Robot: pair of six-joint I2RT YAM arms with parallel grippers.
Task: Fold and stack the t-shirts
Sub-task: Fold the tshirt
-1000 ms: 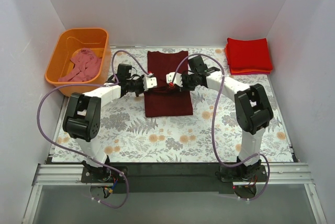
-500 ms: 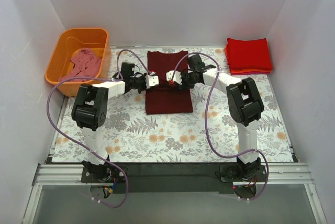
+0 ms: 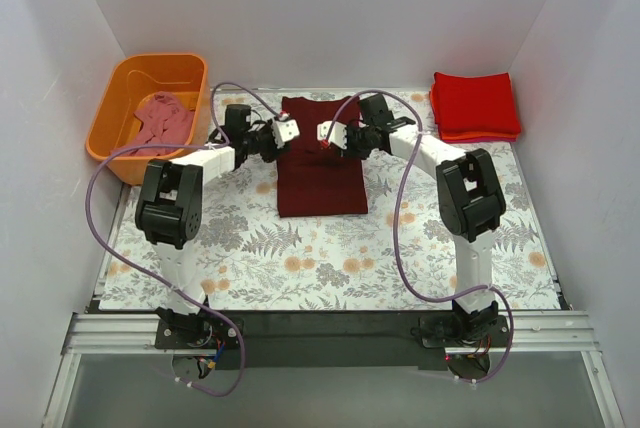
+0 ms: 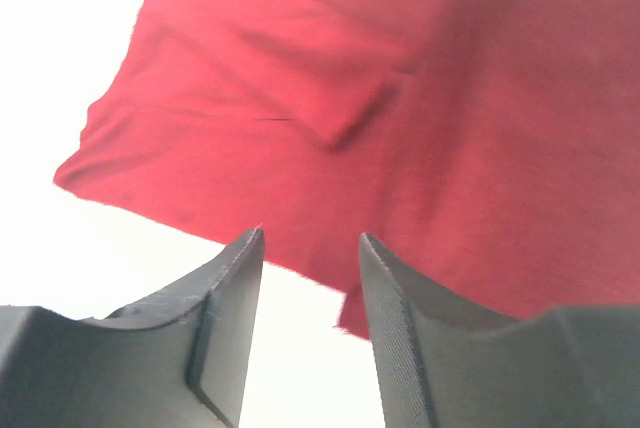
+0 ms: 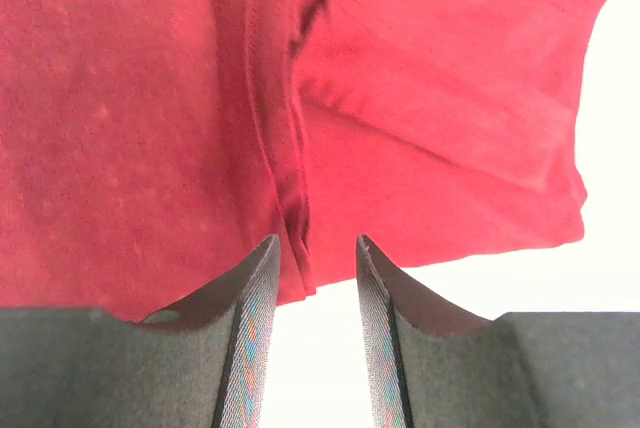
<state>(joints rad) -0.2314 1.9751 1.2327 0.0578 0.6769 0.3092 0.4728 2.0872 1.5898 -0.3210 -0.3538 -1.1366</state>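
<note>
Seen from above, two arms rise from the near edge of a table (image 3: 250, 258) covered in a floral print and reach away over it. Beyond a bare stretch of the print, at the middle of the table, lies the maroon t-shirt (image 3: 320, 188), folded into a long flat strip that runs from near to far.

The left gripper (image 3: 285, 130) and the right gripper (image 3: 328, 133) hover side by side over its far half, pointing towards each other. In both wrist views the jaws stand partly open with nothing between them, and the cloth lies just past the tips.

In the far left corner, an orange tub (image 3: 110, 133) holds a crumpled pink t-shirt (image 3: 160, 123). In the far right corner sits a neat stack of red t-shirts (image 3: 475, 103).

The maroon shirt looks light, soft and limp. It would probably sag and lose its fold if lifted at one point. It seems neither fragile nor slippery. The best hold appears to be a pinch through all layers at two matching corners of one short edge, one gripper to each.
</note>
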